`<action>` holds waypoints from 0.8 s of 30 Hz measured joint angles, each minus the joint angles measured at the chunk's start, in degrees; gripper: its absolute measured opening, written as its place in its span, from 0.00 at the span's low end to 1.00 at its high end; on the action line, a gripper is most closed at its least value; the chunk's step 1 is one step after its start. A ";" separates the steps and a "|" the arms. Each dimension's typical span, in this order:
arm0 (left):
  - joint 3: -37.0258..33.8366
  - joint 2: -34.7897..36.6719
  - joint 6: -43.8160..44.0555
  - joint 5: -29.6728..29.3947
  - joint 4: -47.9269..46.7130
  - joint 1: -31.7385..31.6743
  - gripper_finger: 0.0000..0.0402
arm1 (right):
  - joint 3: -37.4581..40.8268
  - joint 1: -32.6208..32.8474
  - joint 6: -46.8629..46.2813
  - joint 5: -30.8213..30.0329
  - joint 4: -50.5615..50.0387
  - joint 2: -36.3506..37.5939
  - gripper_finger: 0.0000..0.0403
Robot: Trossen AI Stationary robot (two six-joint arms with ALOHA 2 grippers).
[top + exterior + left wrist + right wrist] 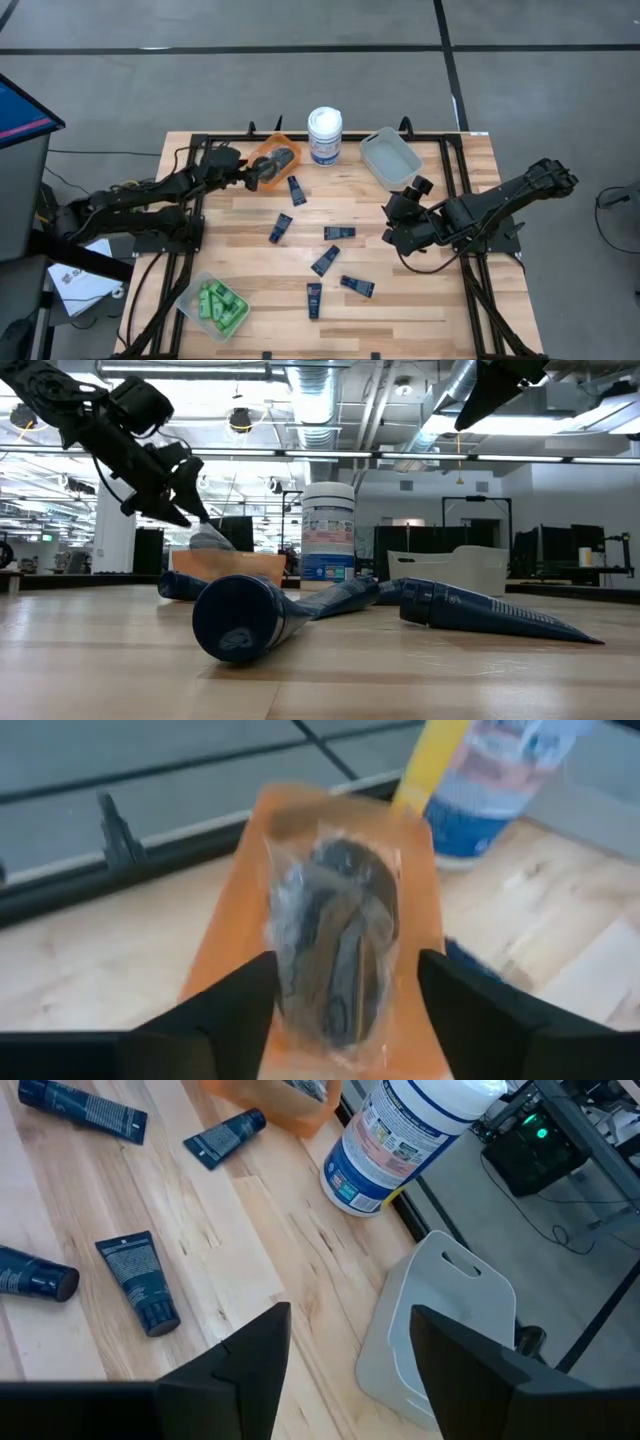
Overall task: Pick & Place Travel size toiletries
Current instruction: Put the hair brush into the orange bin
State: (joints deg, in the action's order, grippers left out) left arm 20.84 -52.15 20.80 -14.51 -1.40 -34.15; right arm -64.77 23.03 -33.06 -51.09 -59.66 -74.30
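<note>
My left gripper (257,176) (345,995) hovers over the orange bin (268,152) at the table's far side, opening around a dark grey pot in clear wrap (335,945). Several navy tubes (339,232) lie flat around the table's middle, and two show close in the low view (250,615). Green bottles (222,305) sit in a clear bin (190,300) near the left front. My right gripper (398,222) (350,1330) is open and holds nothing. It hangs above bare wood near the grey bin (390,157). My left gripper has the wrapped pot between its two open fingers (245,1005). The fingers slant down from the table's left side. The pot (205,538) is at the fingertips, inside the orange bin's outline (225,560). Whether its lower end rests inside is hidden.
A white tub with a blue label (324,135) stands at the far edge between the orange and grey bins. The grey bin (440,1310) lies ahead of my right gripper. Black frame rails run along the table's left, right and far sides. Bare wood lies between the scattered tubes.
</note>
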 joint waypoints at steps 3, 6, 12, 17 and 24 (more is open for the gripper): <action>0.02 1.81 -1.03 -0.54 0.33 0.00 0.65 | 0.00 0.00 0.00 0.00 0.14 -0.02 0.49; 0.02 2.45 -2.52 -0.55 0.41 0.00 0.65 | 0.00 0.00 -0.02 0.00 0.16 -0.02 0.49; 0.04 2.02 -2.37 -2.03 0.49 0.04 0.52 | -0.02 0.00 0.00 0.00 0.56 -0.02 0.48; 0.04 -0.30 -0.99 -3.09 0.31 0.02 0.21 | -0.02 0.00 0.00 0.00 0.69 -0.02 0.48; 0.04 -7.71 -0.46 -6.53 4.78 0.08 0.02 | -0.02 0.00 0.00 0.00 1.88 -0.03 0.47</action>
State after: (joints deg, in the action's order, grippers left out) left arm 20.88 -59.85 20.34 -21.04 3.38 -34.08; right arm -64.79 23.03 -33.06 -51.09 -57.78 -74.33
